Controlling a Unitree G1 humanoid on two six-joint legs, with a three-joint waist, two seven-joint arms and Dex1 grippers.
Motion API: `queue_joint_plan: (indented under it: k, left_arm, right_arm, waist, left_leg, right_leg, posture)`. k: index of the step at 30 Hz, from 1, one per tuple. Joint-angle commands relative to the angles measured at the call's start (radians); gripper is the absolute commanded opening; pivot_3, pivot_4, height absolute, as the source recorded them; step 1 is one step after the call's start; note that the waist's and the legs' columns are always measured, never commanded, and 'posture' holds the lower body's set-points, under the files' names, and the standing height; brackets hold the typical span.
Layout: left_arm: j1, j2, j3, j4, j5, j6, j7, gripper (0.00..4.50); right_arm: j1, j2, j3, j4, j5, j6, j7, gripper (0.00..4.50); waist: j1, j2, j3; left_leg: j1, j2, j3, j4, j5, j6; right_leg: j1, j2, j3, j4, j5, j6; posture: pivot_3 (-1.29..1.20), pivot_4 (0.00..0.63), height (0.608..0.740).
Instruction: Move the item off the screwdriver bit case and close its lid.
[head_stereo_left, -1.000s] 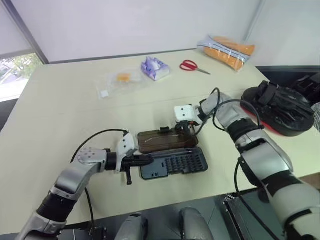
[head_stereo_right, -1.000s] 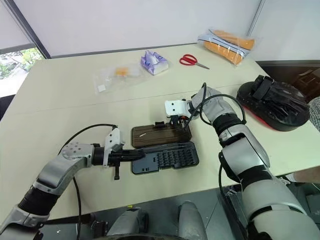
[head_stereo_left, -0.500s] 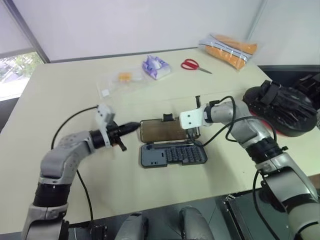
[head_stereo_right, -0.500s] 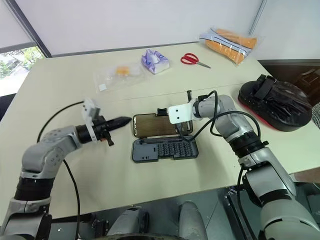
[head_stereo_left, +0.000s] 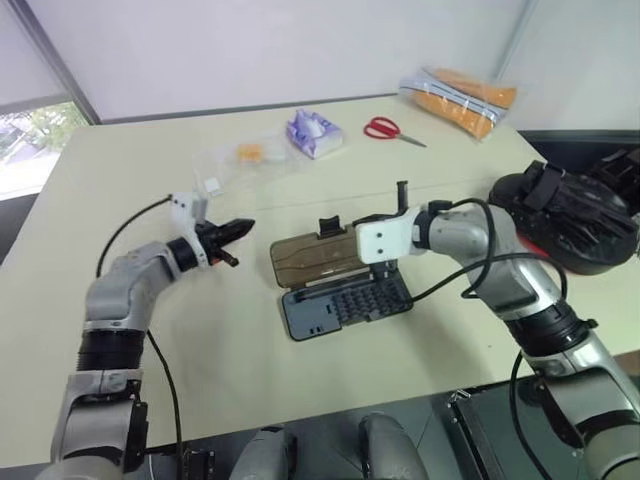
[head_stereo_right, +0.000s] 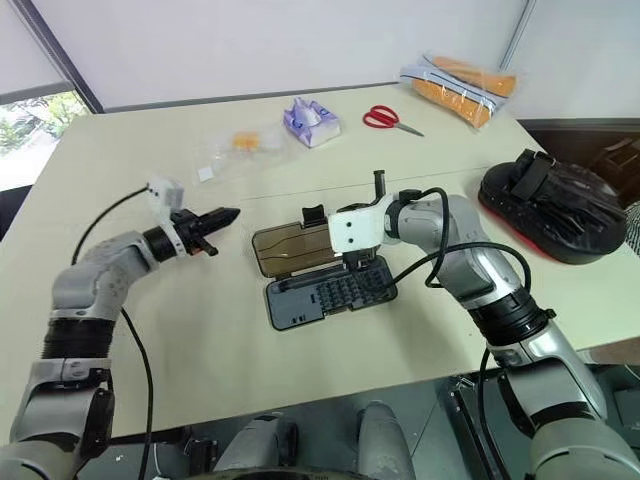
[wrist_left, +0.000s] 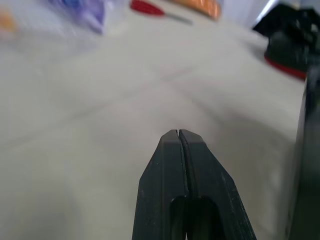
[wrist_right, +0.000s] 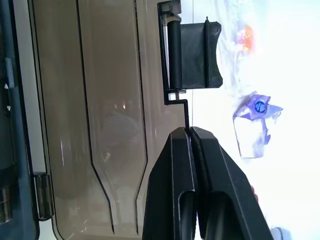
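Note:
The screwdriver bit case lies open in the middle of the table, its grey-blue tray (head_stereo_left: 345, 305) with rows of bits nearest me. The smoky brown lid (head_stereo_left: 315, 258) is hinged on the tray's far side and looks tilted up at its far edge. My right gripper (wrist_right: 190, 131) is shut, its tips against the lid's edge beside the black latch tab (wrist_right: 192, 55). My left gripper (head_stereo_left: 235, 229) is shut and empty, hovering to the left of the case. The item, a black mitt with a red rim (head_stereo_left: 570, 215), rests at the table's right edge, well apart from the case.
Along the far side of the table lie red scissors (head_stereo_left: 392, 130), an orange packet in clear wrap (head_stereo_left: 465, 100), a purple packet (head_stereo_left: 315, 135) and a clear plastic bag (head_stereo_left: 240, 160). The table's front edge runs close below the tray.
My left gripper left the tray's left end and moved left and farther away. My right hand rose at the lid's far edge; the lid tilted up and the case turned slightly.

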Motion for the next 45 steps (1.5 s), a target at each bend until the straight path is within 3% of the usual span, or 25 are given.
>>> queue_joint_plan:
  k: [1, 11, 14, 19, 21, 24, 27, 33, 39, 45]
  left_arm:
    - [-0.012, -0.015, -0.053, 0.021, 0.041, -0.060, -0.060, 0.00]
    - [-0.037, -0.073, -0.104, -0.004, 0.039, -0.042, -0.122, 0.00]
    - [-0.033, -0.074, -0.109, -0.015, 0.044, -0.038, -0.131, 0.00]
    - [-0.036, -0.074, -0.117, -0.019, 0.048, -0.033, -0.149, 0.00]
    - [-0.039, -0.072, -0.124, -0.026, 0.048, -0.029, -0.166, 0.00]
    - [-0.053, -0.064, -0.139, -0.053, 0.039, -0.014, -0.207, 0.00]
    - [-0.064, -0.053, -0.147, -0.078, 0.026, 0.007, -0.244, 0.00]
    - [-0.077, -0.017, -0.168, -0.139, -0.002, 0.062, -0.335, 0.00]
    - [-0.072, 0.015, -0.234, -0.205, -0.018, 0.119, -0.431, 0.00]
    - [-0.073, 0.013, -0.340, -0.123, 0.067, 0.032, -0.497, 0.00]
  right_arm:
    - [-0.004, -0.007, -0.026, -0.057, 0.010, 0.015, 0.006, 0.02]
    - [0.016, -0.009, -0.021, -0.067, 0.006, 0.032, 0.012, 0.02]
    - [0.021, -0.007, -0.024, -0.072, 0.008, 0.038, 0.013, 0.91]
    - [0.015, -0.026, -0.052, -0.088, 0.023, 0.111, 0.048, 3.45]
    - [0.032, -0.066, -0.094, -0.142, 0.075, 0.204, 0.125, 4.48]
    - [0.087, -0.160, -0.218, -0.294, 0.234, 0.412, 0.278, 4.48]
    - [0.135, -0.227, -0.319, -0.399, 0.341, 0.548, 0.327, 4.48]
    - [0.293, -0.347, -0.493, -0.502, 0.461, 0.611, 0.341, 4.48]
    - [0.315, -0.371, -0.531, -0.504, 0.509, 0.640, 0.260, 4.48]
    - [0.312, -0.382, -0.520, -0.505, 0.546, 0.646, 0.206, 4.48]
  waist:
    - [-0.001, 0.000, 0.000]
    - [-0.004, 0.000, 0.000]
    - [-0.003, 0.000, 0.000]
    - [-0.002, 0.000, 0.000]
    - [0.002, 0.000, 0.000]
    - [0.018, 0.000, 0.001]
    - [0.020, 0.000, 0.001]
    - [0.020, -0.001, 0.002]
    - [0.020, -0.001, 0.002]
    - [0.021, -0.001, 0.002]
  left_leg:
    - [-0.001, 0.000, 0.000, 0.000, 0.000, 0.000]
    - [-0.003, 0.000, 0.000, 0.000, 0.000, 0.000]
    - [-0.003, 0.000, 0.000, 0.000, 0.000, 0.000]
    - [-0.003, 0.000, 0.000, 0.001, 0.000, 0.000]
    - [-0.003, 0.000, 0.000, 0.001, 0.000, 0.000]
    - [-0.006, 0.000, -0.001, 0.002, 0.000, 0.000]
    - [-0.009, 0.000, -0.003, 0.003, 0.000, 0.000]
    - [-0.009, 0.000, -0.002, 0.003, 0.000, 0.001]
    - [-0.009, 0.000, -0.001, 0.003, 0.000, 0.001]
    - [-0.009, 0.000, 0.001, 0.003, 0.000, 0.001]
  right_leg:
    - [0.000, 0.000, 0.000, 0.000, 0.000, 0.000]
    - [-0.002, 0.000, 0.000, 0.000, 0.000, 0.000]
    - [-0.002, 0.000, 0.000, 0.000, 0.000, 0.000]
    - [-0.002, 0.000, 0.000, 0.000, 0.000, 0.000]
    - [-0.002, 0.000, -0.001, 0.000, 0.000, 0.000]
    - [-0.003, 0.000, -0.002, -0.001, 0.000, 0.000]
    - [-0.004, 0.000, -0.003, -0.001, 0.000, 0.000]
    - [-0.004, 0.000, -0.004, -0.001, 0.000, 0.000]
    - [-0.004, 0.000, -0.004, -0.001, 0.000, 0.000]
    - [-0.004, 0.000, -0.004, -0.001, 0.000, 0.000]
  posture:
    - [0.00, 0.150, 0.740]
    - [0.00, 0.150, 0.740]
    - [0.00, 0.150, 0.740]
    - [0.00, 0.150, 0.740]
    - [0.00, 0.150, 0.740]
    - [0.00, 0.150, 0.740]
    - [0.00, 0.150, 0.740]
    - [0.00, 0.150, 0.740]
    - [0.00, 0.150, 0.740]
    - [0.00, 0.150, 0.740]
